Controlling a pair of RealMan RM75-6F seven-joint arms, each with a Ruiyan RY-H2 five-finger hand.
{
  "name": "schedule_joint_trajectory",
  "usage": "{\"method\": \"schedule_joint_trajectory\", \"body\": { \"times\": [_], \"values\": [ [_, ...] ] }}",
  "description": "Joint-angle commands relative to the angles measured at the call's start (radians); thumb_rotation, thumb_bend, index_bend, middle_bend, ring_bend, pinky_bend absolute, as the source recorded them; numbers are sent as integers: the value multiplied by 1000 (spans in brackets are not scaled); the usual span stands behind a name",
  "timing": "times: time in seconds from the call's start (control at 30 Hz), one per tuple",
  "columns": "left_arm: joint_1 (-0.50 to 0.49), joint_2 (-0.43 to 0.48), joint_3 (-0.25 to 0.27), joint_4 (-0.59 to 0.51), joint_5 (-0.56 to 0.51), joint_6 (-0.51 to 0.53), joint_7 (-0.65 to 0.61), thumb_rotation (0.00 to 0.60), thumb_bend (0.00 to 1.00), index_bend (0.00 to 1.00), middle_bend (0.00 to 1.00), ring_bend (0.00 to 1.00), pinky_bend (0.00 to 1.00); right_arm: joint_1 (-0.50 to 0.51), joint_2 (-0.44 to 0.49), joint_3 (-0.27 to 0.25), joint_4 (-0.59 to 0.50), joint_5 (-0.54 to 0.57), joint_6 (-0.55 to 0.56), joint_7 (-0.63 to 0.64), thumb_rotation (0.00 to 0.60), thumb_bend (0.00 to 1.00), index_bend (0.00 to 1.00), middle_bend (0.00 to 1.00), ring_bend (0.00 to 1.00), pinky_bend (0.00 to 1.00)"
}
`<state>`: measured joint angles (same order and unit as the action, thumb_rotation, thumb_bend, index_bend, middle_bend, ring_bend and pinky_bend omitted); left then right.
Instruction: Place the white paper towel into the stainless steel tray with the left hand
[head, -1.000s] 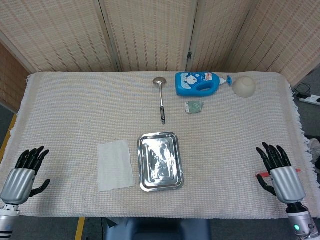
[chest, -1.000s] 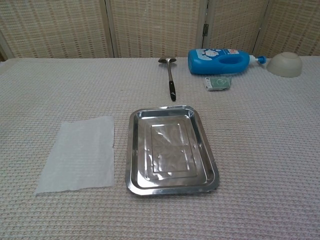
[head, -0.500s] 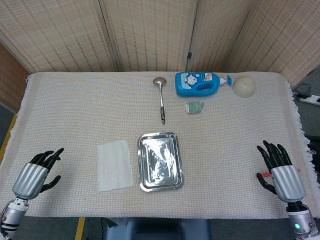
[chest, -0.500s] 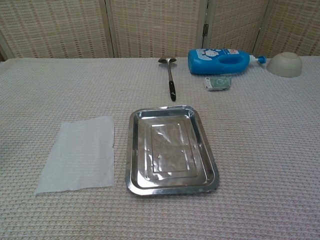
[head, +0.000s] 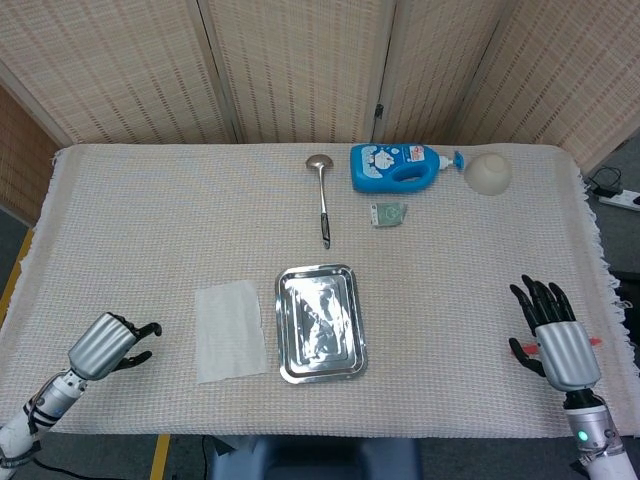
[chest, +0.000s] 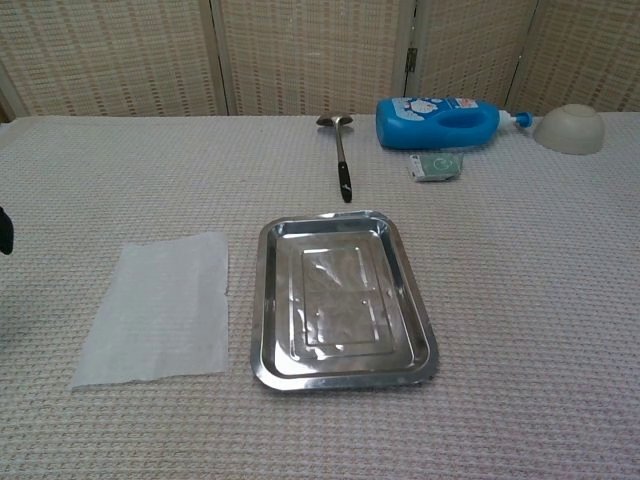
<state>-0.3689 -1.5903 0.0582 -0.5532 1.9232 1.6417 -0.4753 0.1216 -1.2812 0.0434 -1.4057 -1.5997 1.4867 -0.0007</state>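
Two views: we are cataloguing one table, head view from above and chest view from low in front.
Paper towel: white paper towel (head: 231, 330) is lying flat and unfolded on the woven cloth, slightly skewed, just beside the tray's left edge and not touching it as far as we can tell.
Tray: stainless steel tray (head: 320, 323) is sitting near the front middle, rectangular, rounded corners, reflecting light.
Left hand: left hand (head: 108, 343) is hovering near the front left corner, apart from the towel, holding nothing; its dark fingers are pointing toward the towel, partly curled yet apart.
Right hand: right hand (head: 553, 335) is hovering at the front right with fingers spread, holding nothing.
View difference: we are seeing both hands only in the head view; the chest view is showing merely a dark sliver at its left edge, but gives the tray's stamped floor more clearly.
Surroundings: ladle (head: 322, 197), blue bottle (head: 398, 166), beige bowl (head: 487, 173) and small green packet (head: 389, 213) are lying well behind the tray.
Obstruction: we are seeing nothing between towel and tray.
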Motion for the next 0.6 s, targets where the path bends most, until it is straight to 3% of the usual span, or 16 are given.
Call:
{"method": "schedule_joint_trajectory", "body": {
  "times": [0.03, 0.23, 0.6],
  "values": [
    [-47, -87, 40, 113, 13, -7, -98, 600, 196, 516, 1000, 1000, 1000, 4, -3, -4, 5, -19, 11, 31, 600, 410, 0, 0, 0, 0],
    [-64, -154, 60, 195, -7, -12, -173, 600, 186, 521, 1000, 1000, 1000, -9, 13, -51, -8, -125, 86, 95, 600, 411, 0, 0, 0, 0],
    [-99, -248, 85, 311, -34, -21, -177, 600, 169, 504, 1000, 1000, 1000, -4, 37, -57, -32, -109, 66, 118, 600, 410, 0, 0, 0, 0]
  ]
}}
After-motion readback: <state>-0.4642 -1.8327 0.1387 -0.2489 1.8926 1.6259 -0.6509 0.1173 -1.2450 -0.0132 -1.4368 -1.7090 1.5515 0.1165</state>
